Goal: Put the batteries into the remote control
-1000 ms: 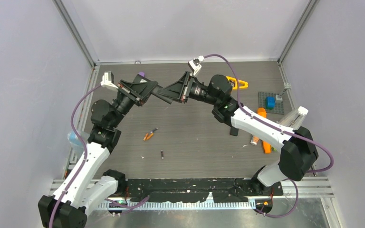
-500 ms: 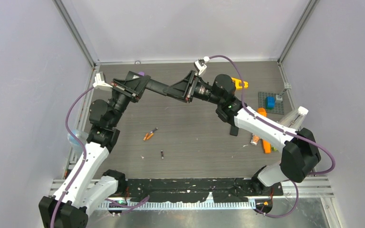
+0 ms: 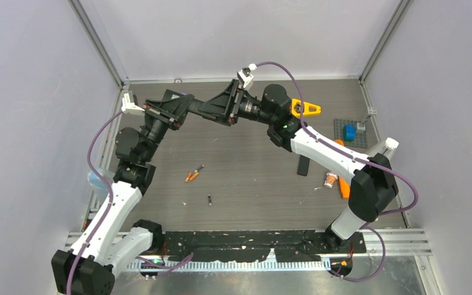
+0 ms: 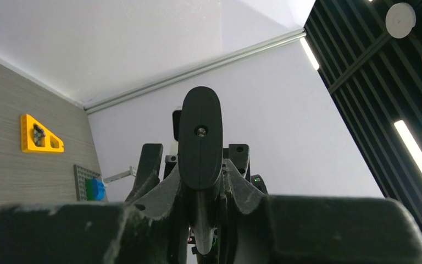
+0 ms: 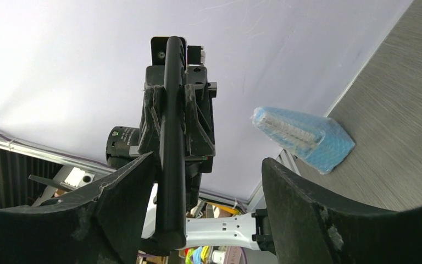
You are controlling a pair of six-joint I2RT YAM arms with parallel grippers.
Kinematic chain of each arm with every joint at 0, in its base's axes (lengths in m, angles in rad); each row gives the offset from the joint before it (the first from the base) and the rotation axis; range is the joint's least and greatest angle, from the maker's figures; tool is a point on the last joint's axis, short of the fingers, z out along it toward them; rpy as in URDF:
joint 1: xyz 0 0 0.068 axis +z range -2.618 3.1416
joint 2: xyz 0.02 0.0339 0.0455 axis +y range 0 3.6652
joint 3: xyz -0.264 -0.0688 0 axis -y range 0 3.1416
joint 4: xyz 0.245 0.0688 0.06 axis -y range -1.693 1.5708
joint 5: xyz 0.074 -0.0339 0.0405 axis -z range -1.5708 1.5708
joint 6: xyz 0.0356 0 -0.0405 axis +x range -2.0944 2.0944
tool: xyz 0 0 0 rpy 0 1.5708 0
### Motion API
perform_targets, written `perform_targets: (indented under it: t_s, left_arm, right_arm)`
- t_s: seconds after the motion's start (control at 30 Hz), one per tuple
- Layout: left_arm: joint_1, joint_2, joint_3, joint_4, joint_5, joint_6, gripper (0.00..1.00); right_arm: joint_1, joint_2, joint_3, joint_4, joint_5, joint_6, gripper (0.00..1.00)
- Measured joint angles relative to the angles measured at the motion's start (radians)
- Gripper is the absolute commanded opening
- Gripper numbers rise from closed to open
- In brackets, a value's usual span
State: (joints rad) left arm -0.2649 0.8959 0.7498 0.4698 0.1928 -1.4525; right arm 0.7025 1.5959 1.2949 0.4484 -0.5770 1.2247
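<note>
Black remote control (image 4: 199, 137), held up off the worktop (image 3: 252, 184) at about 11 o'clock in the overhead view. Left end effector (image 4: 199, 190) is clamped shut on one end of it, and the long body sticks out toward the right arm. Judged purpose: the left arm acts as a vise, presenting the remote in mid-air for the other arm to work on.

Right end effector (image 5: 206, 165) faces it head-on, jaws spread wide, one finger on either side of the remote's thin edge. The nearer finger (image 5: 123, 203) is just beside it; whether they touch cannot be told. It grips nothing.

Neither arm has any of the batteries. An orange pair (image 3: 192, 174) lies on the worktop left of centre, toward 9 o'clock. One dark battery (image 3: 209, 200) lies apart from them, toward 6 o'clock. All are well apart from the raised remote.

Judgement: no cell loaded yet. No view shows whether the battery bay is uncovered. The next move likely calls for the right arm to close at the raised remote while the left keeps it steady. Small round cells may roll if nudged.
</note>
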Motion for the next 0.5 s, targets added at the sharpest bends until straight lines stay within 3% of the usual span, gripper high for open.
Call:
perform_targets:
  t_s: [0.5]
  left_arm:
    - [0.004,0.031,0.013,0.018,0.018,-0.057,0.0]
  right_arm:
    - [0.016,0.047,0.091,-0.084,-0.01,-0.031,0.67]
